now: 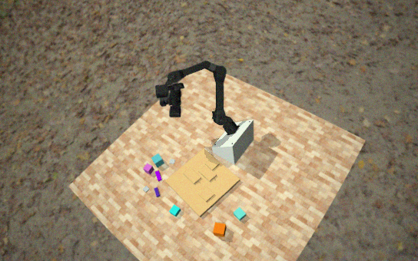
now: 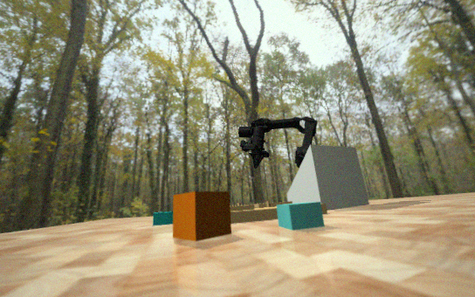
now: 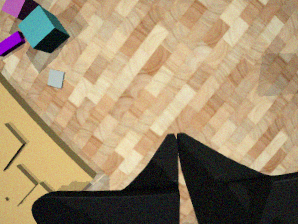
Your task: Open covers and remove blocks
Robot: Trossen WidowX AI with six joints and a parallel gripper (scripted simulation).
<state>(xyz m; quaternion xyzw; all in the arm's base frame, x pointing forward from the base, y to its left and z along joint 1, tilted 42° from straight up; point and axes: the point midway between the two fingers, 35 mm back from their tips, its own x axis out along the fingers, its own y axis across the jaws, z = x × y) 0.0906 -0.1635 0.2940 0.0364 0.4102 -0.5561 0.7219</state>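
Observation:
The tan puzzle board (image 1: 184, 192) (image 2: 255, 215) (image 3: 45, 142) lies flat before the arm's base. Thin dark lines and low ridges mark its top; cover positions and well contents cannot be told. My gripper (image 1: 175, 115) (image 2: 256, 167) (image 3: 175, 140) is shut and empty, high above the table, off the board's side. On the table clear of the board are an orange cube (image 1: 219, 229) (image 2: 201, 216), a turquoise block (image 1: 239, 213) (image 2: 301, 215), a cyan block (image 1: 174, 210) (image 2: 162, 218), a teal cube (image 1: 157, 160) (image 3: 40, 27) and a pink-purple cube (image 1: 148, 168) (image 3: 15, 7).
A violet bar (image 1: 158, 176) (image 3: 11, 44) and an indigo bar (image 1: 157, 192) lie left of the board. Small grey tiles lie there too, one (image 1: 172, 161) (image 3: 56, 78) near the teal cube, another (image 1: 146, 189) farther out. The grey wedge base (image 1: 243, 143) (image 2: 342, 179) stands behind the board.

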